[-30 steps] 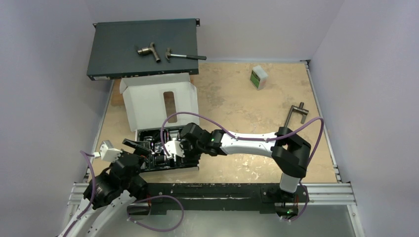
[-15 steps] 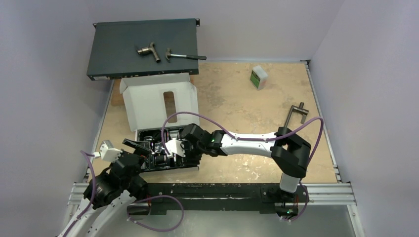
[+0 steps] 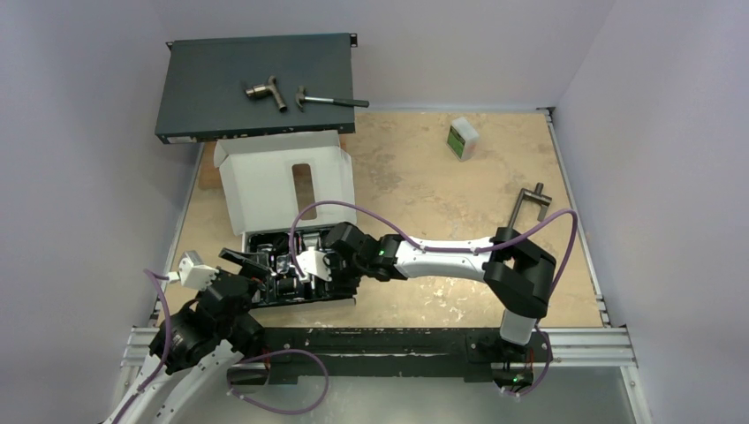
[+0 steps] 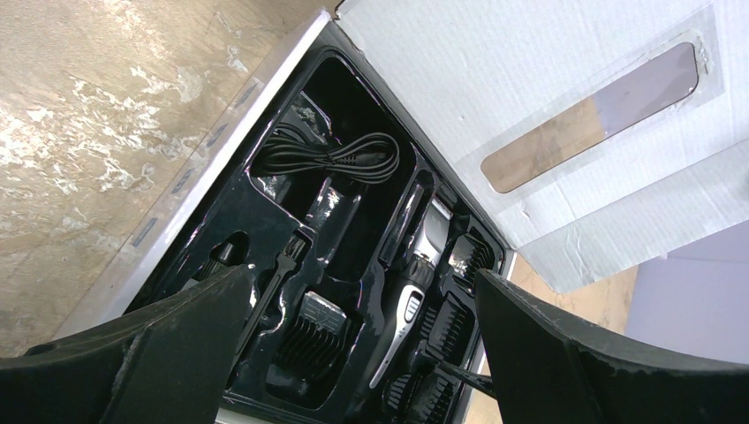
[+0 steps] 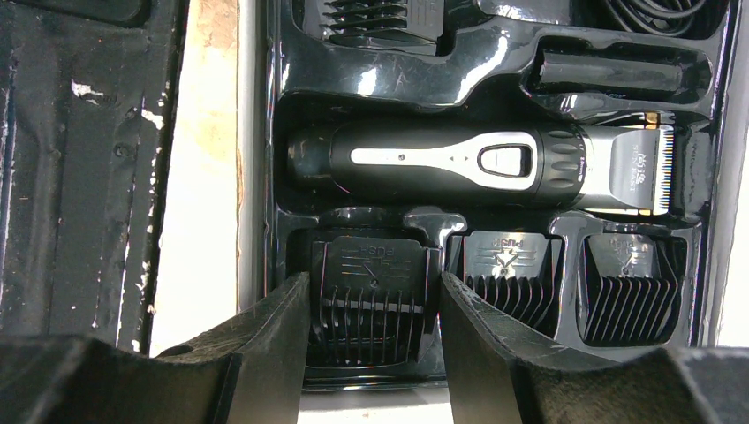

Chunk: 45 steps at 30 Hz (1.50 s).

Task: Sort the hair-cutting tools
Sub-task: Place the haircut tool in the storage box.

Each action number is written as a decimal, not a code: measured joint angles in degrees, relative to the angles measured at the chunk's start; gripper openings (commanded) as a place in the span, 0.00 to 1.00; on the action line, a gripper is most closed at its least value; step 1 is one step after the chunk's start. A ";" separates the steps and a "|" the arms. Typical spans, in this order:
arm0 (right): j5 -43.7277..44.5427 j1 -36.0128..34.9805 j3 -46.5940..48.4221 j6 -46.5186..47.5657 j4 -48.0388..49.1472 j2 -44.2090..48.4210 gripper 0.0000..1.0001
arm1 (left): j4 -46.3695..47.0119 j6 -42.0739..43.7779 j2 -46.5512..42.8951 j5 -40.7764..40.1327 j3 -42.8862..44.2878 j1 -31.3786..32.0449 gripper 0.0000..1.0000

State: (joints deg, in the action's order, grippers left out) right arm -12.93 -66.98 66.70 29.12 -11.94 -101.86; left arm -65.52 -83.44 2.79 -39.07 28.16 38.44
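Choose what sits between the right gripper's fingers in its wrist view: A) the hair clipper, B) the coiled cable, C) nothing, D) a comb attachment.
D: the right gripper closes on both sides of the leftmost comb attachment, in the row beside the hair clipper.

Robotics lab test cell, plain lilac walls [image 3: 79, 194], arms [image 3: 442, 252] bolted to aluminium rails [image 3: 583, 340]

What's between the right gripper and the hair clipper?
The upper part of a comb attachment and a glossy black divider ridge. In the right wrist view the right gripper straddles a comb attachment slotted directly beside the hair clipper.
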 measured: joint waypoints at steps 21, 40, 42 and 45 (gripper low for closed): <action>1.53 0.31 0.00 -0.22 -0.83 1.88 0.69 | 0.00 0.00 0.00 0.00 0.00 0.00 0.98; 5.05 0.48 2.78 -14.93 2.67 7.72 0.14 | 0.00 0.00 0.04 0.02 0.00 0.00 0.98; 6.08 0.59 3.74 -20.59 4.31 6.99 0.00 | 0.00 0.00 0.07 0.02 0.00 0.00 0.98; 6.60 0.74 1.09 -28.37 8.20 7.17 0.00 | -0.02 -0.02 0.15 0.02 0.00 0.00 0.98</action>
State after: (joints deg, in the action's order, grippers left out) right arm -6.33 -66.24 67.79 0.75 -3.75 -94.70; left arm -65.54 -83.46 2.94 -39.05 28.16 38.44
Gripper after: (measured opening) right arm 0.010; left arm 0.983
